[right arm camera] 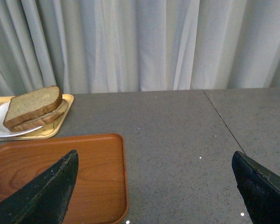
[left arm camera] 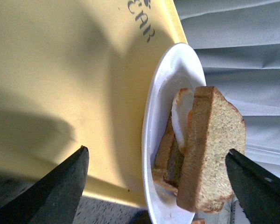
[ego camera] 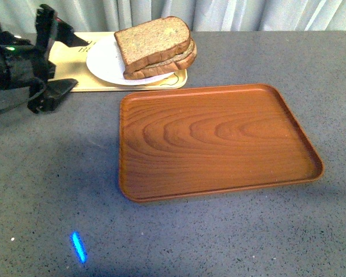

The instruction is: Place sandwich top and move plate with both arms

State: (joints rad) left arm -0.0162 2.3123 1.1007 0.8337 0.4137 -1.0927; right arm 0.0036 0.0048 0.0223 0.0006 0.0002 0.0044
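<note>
**Tan bread on the stack, left pincer spread beside the plate**

Speckled tan on top: the sandwich top [ego camera: 153, 39], flat over the fried egg [left arm camera: 182, 116] and the lower slice [ego camera: 183, 60], set a little askew on them. All of it on the white plate [ego camera: 101, 62], and that in turn on the yellow tray [ego camera: 179, 79], far and left on the grey table [ego camera: 219, 231].

Just left of the plate, the left gripper [ego camera: 78, 62], spread wide and gripping nothing. One finger over the yellow tray's far part, the other by its near edge. From the left wrist view, plate rim and bread squarely in the gap between the two black tips, touching neither (a strip of egg white peeking out between the slices).

Out of the front view, the right gripper [right arm camera: 155, 157]. In its own wrist view, likewise spread and clasping nothing, above the table and a corner of the wood-grain tray [ego camera: 213, 138], well apart from the sandwich top. Nearer and to the right of the plate, that same brown tray. Behind everything, a pale curtain [right arm camera: 154, 42].
</note>
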